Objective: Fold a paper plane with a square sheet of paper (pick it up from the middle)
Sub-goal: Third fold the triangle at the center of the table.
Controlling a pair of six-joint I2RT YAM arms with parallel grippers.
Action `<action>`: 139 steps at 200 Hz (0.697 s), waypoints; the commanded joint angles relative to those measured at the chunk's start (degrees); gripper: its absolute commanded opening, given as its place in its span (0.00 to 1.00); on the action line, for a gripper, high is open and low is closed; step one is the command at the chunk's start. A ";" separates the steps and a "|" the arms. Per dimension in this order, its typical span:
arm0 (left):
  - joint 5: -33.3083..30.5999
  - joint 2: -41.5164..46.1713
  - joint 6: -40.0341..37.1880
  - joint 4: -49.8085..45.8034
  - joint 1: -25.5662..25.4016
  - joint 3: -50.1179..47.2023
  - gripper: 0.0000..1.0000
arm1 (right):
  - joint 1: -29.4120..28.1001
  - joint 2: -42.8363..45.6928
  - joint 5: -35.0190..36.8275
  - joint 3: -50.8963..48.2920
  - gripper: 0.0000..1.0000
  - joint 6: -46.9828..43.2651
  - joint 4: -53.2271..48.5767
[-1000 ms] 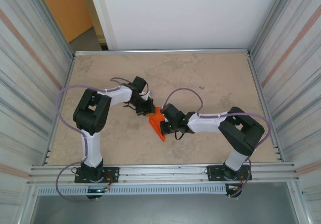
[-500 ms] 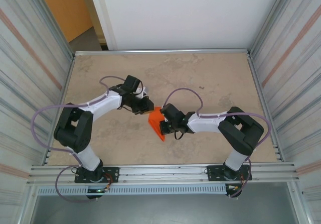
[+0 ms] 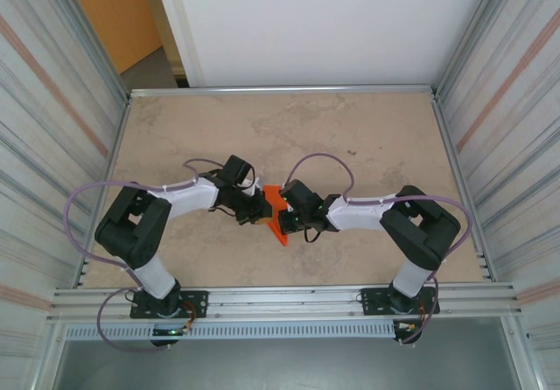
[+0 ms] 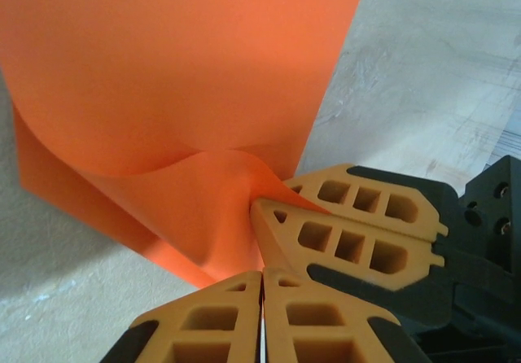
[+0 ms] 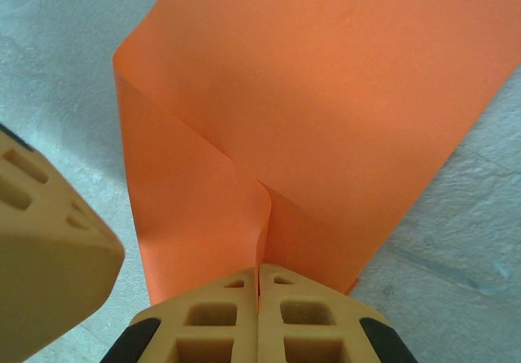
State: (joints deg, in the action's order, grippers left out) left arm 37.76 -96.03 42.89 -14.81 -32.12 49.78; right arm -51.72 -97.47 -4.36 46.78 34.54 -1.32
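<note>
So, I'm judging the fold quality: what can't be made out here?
Top view: thin bright orange paper sheet too small for creases, partly covered by left claw and right claw.
Left wrist view: sheet's top cut by frame edge.
Right wrist view: pinched fold hidden inside right claw.

Left-wrist view. The square sheet of paper [image 4: 163, 78] fills the upper left, doubled over on itself. A broad smooth layer lies on top, its lower edge curving, and a second layer shows beneath it at the left and bottom. Both layers gather to a pinched point near the centre. There the right tool [image 4: 273, 198], entering from the right edge, has its two ribbed orange fingers [image 4: 358, 245] pressed together, with a thin sliver of the sheet between them. Its dark body lies at the far right. The left tool [image 4: 262, 275] rises from the bottom edge, fingers closed flush against each other, tips just beside the sheet's lower corner. The pale mottled counter [image 4: 423, 78] shows at the upper right and lower left, shadowed under the sheet.
</note>
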 commanded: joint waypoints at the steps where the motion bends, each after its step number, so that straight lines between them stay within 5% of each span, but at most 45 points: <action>1: 0.91 -1.14 0.94 1.65 -0.16 -0.17 0.11 | 0.08 -2.20 0.29 -0.12 0.00 1.56 -3.58; 139: -5.73 -4.25 0.17 -3.04 1.18 -1.15 0.08 | 0.13 -2.12 0.49 0.76 0.00 1.05 -4.84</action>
State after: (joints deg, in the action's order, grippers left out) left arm 34.35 -100.31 43.53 -15.68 -31.46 49.84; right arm -51.72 -97.56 -4.36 47.07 34.54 -1.76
